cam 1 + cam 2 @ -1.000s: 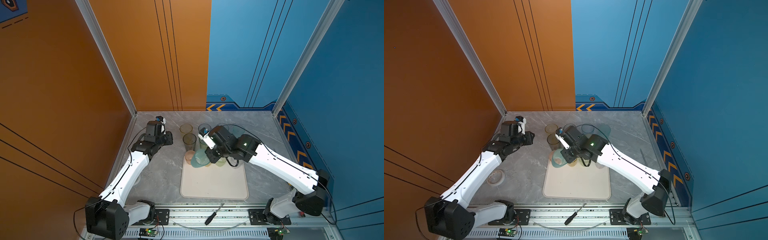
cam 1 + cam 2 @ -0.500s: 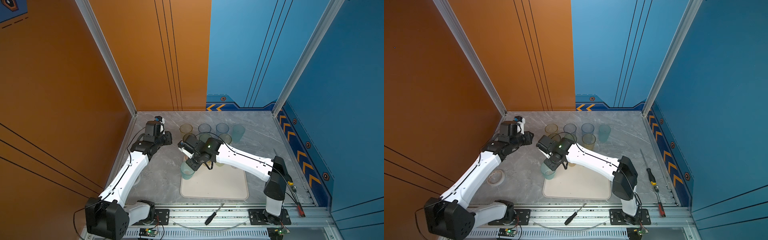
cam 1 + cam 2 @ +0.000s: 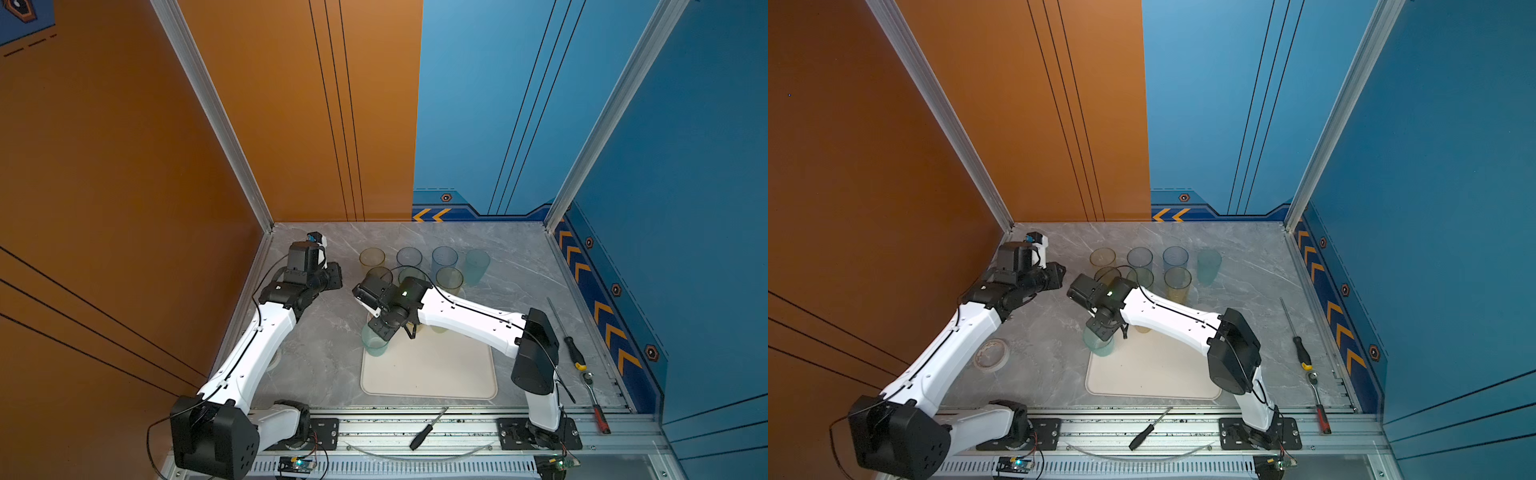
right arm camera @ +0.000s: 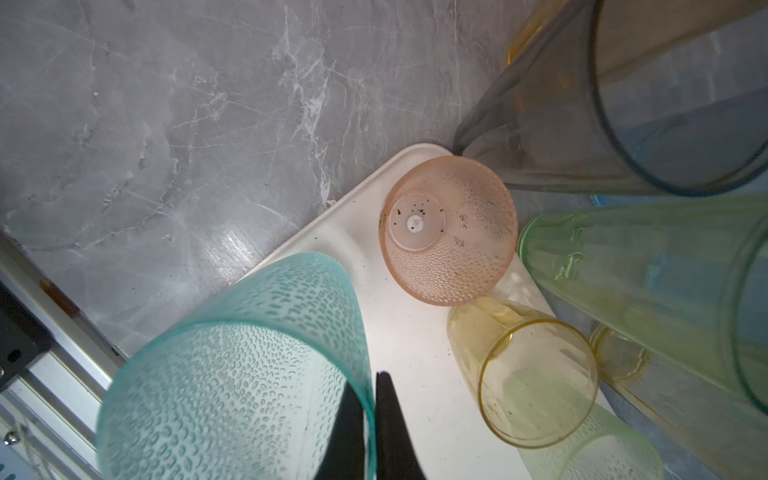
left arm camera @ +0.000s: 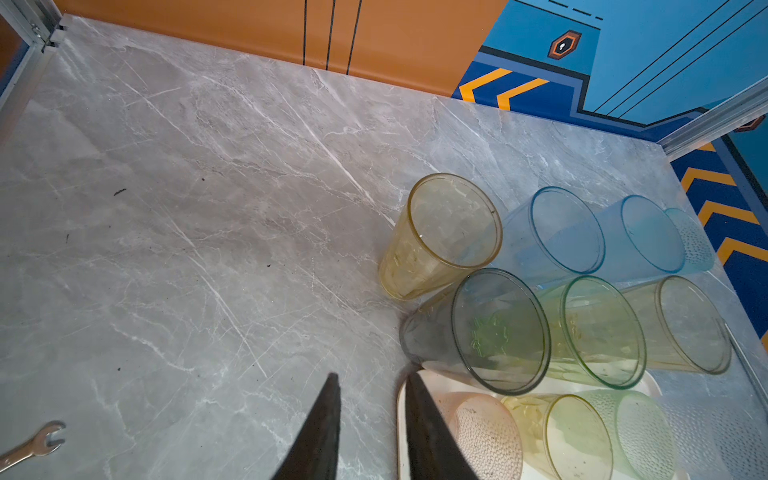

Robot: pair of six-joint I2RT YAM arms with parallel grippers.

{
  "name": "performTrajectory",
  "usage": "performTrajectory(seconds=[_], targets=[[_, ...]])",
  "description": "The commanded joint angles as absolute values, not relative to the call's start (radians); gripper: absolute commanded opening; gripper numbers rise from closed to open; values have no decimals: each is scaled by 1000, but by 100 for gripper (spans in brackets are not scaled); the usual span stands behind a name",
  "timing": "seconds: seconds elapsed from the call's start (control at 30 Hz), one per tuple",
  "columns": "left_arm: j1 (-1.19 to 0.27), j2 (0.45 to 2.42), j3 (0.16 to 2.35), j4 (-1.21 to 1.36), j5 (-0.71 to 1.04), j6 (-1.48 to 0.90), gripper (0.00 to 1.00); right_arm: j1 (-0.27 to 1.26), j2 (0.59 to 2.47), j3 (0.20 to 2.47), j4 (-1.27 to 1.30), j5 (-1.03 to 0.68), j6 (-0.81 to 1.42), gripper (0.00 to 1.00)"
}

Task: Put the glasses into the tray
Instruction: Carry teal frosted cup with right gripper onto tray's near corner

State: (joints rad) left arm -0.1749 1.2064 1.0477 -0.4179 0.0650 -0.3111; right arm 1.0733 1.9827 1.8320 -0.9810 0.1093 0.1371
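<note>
My right gripper is shut on the rim of a teal dimpled glass, one finger inside and one outside. In both top views that teal glass stands upright at the far-left corner of the cream tray; I cannot tell if its base touches. An upright pink glass and a short yellow glass sit on the tray's far edge. Several tall glasses stand in rows behind the tray. My left gripper hovers open and empty, left of the rows.
A screwdriver and a ratchet lie along the right wall. A black screwdriver rests on the front rail. A tape roll lies under the left arm, and a small spanner lies on the marble.
The right arm has swung the teal glass from among the glasses at the tray's far edge over to the tray's far-left corner. The left arm has stayed where it was.
</note>
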Motion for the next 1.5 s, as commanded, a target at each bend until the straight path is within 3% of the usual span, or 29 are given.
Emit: performTrajectory(seconds=[0.0, 0.67, 0.87, 1.47], targets=[[-162, 1209, 1037, -437, 83, -295, 29, 1066, 2000, 1867, -1005, 132, 140, 0], [-158, 1224, 1037, -436, 98, -290, 29, 1051, 2055, 1876, -1003, 106, 141, 2], [-158, 1226, 1037, -437, 101, -289, 29, 1045, 2060, 1877, -1003, 101, 140, 11], [-156, 1221, 1037, -437, 103, -287, 29, 1028, 2048, 1873, -989, 78, 151, 27]])
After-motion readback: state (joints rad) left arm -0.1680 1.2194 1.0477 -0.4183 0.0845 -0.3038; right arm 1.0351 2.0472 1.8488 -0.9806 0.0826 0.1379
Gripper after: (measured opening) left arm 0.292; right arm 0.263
